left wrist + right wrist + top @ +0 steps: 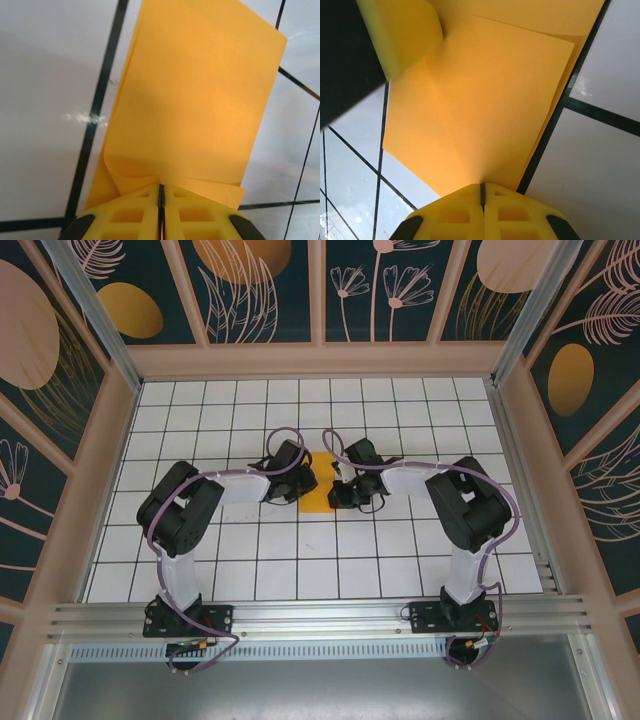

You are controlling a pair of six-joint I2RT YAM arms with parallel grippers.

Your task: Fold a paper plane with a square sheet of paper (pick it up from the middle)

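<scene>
On the table, orange paper partly covered.

The left arm and right arm bend inward, wrists nearly meeting. The left gripper and right gripper each have their fingers pinched together on the orange paper.

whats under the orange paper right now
Under the orange paper, a lower layer of the same folded sheet peeks out along one edge; beyond that, the white grid table. The tiles directly beneath are hidden.
</scene>
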